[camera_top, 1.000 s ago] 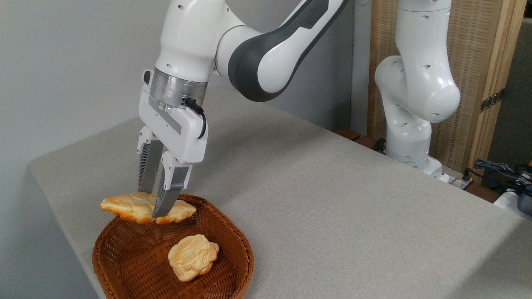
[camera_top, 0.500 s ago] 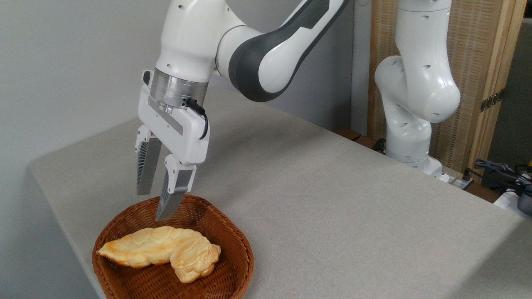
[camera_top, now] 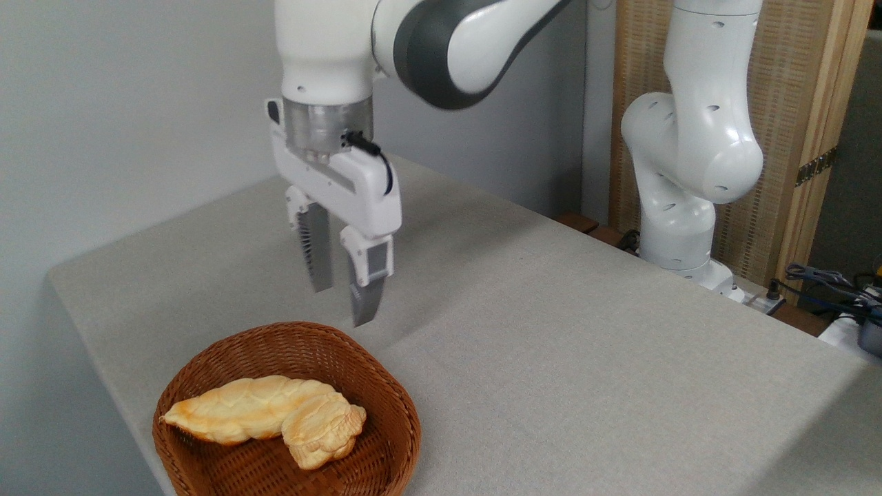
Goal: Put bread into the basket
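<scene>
The long golden-yellow bread [camera_top: 241, 408] lies inside the reddish-brown wicker basket [camera_top: 386, 393] at the lower left, its right end resting against a small round bun [camera_top: 324, 430]. My gripper [camera_top: 342, 303] hangs in the air above and behind the basket's far rim, a little to its right. Its two fingers point down with a gap between them and nothing held, so it is open. It touches neither the bread nor the basket.
The grey table [camera_top: 551, 331] stretches to the right of the basket, with its left edge close beside the basket. The arm's white base [camera_top: 679, 227] stands at the back right, with cables [camera_top: 827, 282] near the right edge.
One second ago the gripper held the bread over the basket's far rim. It let go, the bread dropped into the basket beside the bun, and the gripper has since risen and moved right.
</scene>
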`<move>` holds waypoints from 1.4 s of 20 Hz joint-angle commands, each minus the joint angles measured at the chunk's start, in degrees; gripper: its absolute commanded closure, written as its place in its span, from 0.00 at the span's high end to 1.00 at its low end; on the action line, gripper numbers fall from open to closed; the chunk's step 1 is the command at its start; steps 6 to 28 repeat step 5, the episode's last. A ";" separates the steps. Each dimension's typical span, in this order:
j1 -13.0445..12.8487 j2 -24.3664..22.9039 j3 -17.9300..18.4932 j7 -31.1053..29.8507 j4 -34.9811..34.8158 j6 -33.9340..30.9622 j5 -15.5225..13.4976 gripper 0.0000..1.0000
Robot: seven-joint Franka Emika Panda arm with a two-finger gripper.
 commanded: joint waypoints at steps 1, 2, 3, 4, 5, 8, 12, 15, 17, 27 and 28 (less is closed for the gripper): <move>-0.40 -2.66 0.56 -3.80 0.76 -3.80 1.95 1.00; -0.40 -2.75 0.64 -4.24 0.76 -3.88 2.04 1.00; -0.05 -3.02 1.08 -4.59 0.76 -3.89 1.95 1.00; 0.04 -3.37 2.13 -4.51 0.76 -3.89 1.87 1.00; 0.13 -3.37 2.40 -4.51 0.76 -3.97 1.87 1.00; 0.13 -3.37 2.40 -4.51 0.76 -3.97 1.87 1.00; 0.13 -3.37 2.40 -4.51 0.76 -3.97 1.87 1.00; 0.13 -3.37 2.40 -4.51 0.76 -3.97 1.87 1.00; 0.13 -3.37 2.40 -4.51 0.76 -3.97 1.87 1.00; 0.13 -3.37 2.40 -4.51 0.76 -3.97 1.87 1.00; 0.13 -3.37 2.40 -4.51 0.76 -3.97 1.87 1.00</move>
